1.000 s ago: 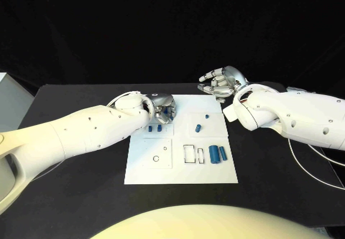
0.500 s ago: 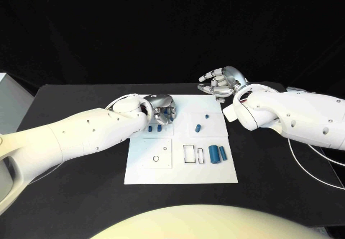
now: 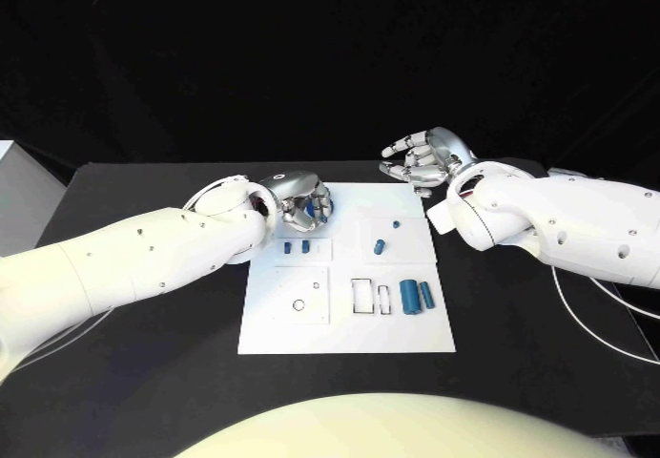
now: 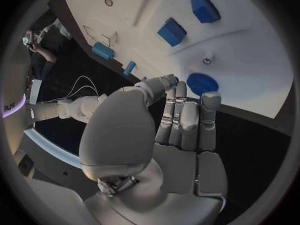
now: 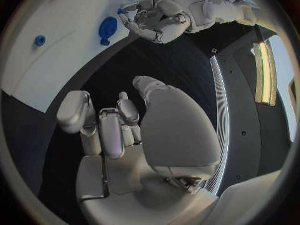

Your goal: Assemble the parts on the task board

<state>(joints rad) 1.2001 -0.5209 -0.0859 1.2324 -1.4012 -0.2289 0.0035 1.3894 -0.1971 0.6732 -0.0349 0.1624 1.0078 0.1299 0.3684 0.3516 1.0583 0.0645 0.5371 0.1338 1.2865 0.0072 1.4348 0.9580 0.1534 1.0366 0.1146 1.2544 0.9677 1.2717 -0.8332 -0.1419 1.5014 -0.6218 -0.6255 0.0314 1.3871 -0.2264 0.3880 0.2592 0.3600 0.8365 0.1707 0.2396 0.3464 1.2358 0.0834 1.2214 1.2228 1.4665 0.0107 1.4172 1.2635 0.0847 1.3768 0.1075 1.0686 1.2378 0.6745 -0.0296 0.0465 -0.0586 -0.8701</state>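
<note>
A black counter [image 3: 152, 382] is seen under a dark backdrop, with a white board [image 3: 351, 329] laid flat at its middle. On the board, six blue parts can be counted from the head view: two small blocks [image 3: 295, 247] side by side toward the board's left, a slim peg [image 3: 380, 246] and a tiny stud [image 3: 396, 224] near its centre, and two cylinders [image 3: 418, 294] lying together toward its right edge. A seventh, a round blue disc [image 4: 202, 83], is shown by the left wrist view above the board's far left corner, held in the fingertips. The left robot hand [image 3: 302, 203] is held over that corner, fingers closed around the disc. The right robot hand [image 3: 426, 159] is held beyond the board's far right corner, fingers spread and empty.
</note>
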